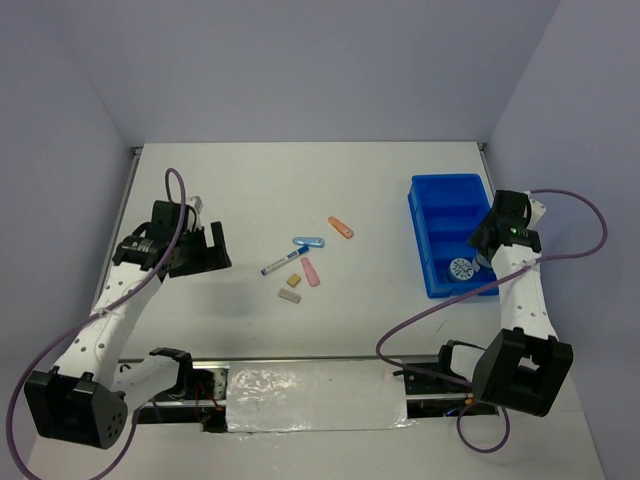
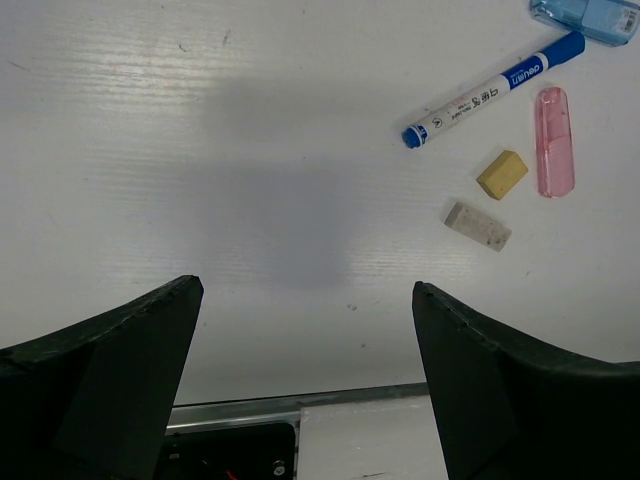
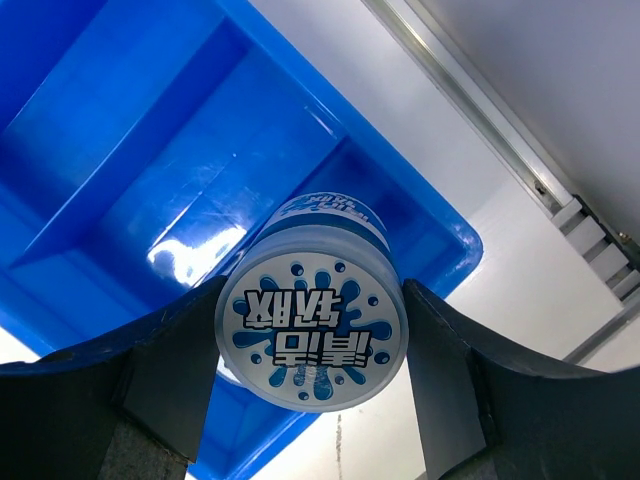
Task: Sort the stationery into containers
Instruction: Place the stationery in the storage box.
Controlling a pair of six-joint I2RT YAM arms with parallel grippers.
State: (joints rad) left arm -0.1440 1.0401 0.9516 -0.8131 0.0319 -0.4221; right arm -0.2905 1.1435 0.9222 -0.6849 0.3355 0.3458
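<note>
- White table (image 1: 260, 190), lavender walls on three sides; a metal rim (image 3: 470, 100) runs along the table's edge.
- Patterned cylindrical can is pinched between the fingers of the right gripper (image 3: 310, 300), one finger against each side.
- Can's end face is printed with blue splashes and bold white characters with dark outlines, seen upside down and not read. Small print on its side wall is too blurred to read.
- Can is held over the end compartment of the blue tray (image 1: 415, 225), the one nearest the arm bases. Contact with the tray floor cannot be told.
- Tray is set near the table's right edge, with a narrow strip of bare table beyond it.
- Loose items are grouped mid-table with open surface all round: marker pen (image 2: 490, 92), light-blue clip (image 1: 309, 243), pink stick (image 2: 555, 140), orange stick (image 1: 341, 228), tan eraser block (image 2: 502, 174), paler eraser block (image 2: 478, 225).
- "deli" is printed on the marker's blue end; the black characters on its white barrel are not read.
- Left gripper (image 2: 305, 288) is spread wide with nothing between the fingers, well apart from the group, on its left.
</note>
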